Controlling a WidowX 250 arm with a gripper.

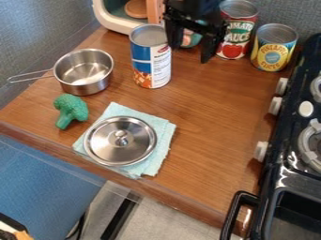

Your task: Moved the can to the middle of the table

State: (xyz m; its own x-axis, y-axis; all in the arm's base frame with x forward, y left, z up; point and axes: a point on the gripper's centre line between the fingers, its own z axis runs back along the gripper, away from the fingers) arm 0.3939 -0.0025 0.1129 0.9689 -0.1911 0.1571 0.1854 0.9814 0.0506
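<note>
nearest the camera, at five o'clock from the middle of the wooden table (201,122), is one black handle (236,211) on the front of the one black toy stove (276,171), which runs from there up to two o'clock. three white knobs (276,106) line its table side.

on the table i count one lid (120,140), lying on one pale blue cloth (164,136) at seven o'clock; one green toy broccoli (71,110) at nine; one steel pot (85,72) at ten, its wire handle pointing to nine; and three cans in all. the red-labelled can (237,33) stands at one o'clock, and the yellow-labelled can (274,47) at two, close beside it.

the third, the blue-and-white can (151,56), i take as the task's: it stands upright at twelve o'clock, short of the middle, tall and round with a plain metal top. blue covers its left side, white with small print its right, and orange food is pictured low down.

the one black gripper (191,47) hangs at one o'clock, just right of that can, its two fingers apart.
</note>
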